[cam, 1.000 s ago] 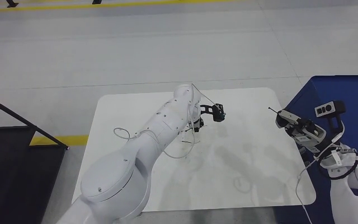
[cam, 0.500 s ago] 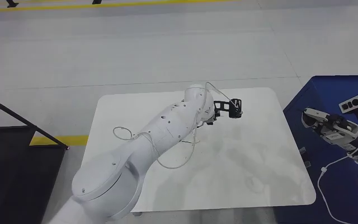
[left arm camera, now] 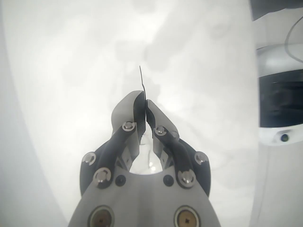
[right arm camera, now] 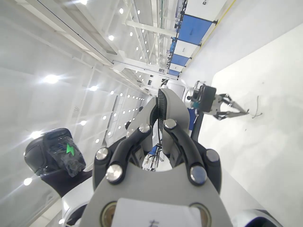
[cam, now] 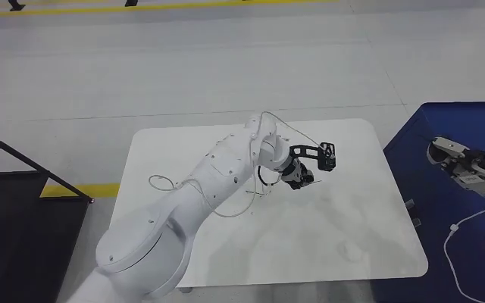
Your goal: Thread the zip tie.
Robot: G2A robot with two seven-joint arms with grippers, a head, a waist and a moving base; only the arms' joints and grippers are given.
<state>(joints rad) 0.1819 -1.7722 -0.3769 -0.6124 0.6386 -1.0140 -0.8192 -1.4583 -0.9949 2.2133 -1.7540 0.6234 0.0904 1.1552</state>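
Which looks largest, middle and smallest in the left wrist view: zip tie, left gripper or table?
1. table, behind everything.
2. left gripper, enlarged by nearness to the camera.
3. zip tie, a thin strip pinched at its tips.

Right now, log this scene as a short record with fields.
left end effector: shut on a thin black zip tie, whose tip sticks out past it
left arm: stretched over the white table
right end effector: shut, beside the table, over the blue surface
threading: not yet done; the two end effectors are far apart
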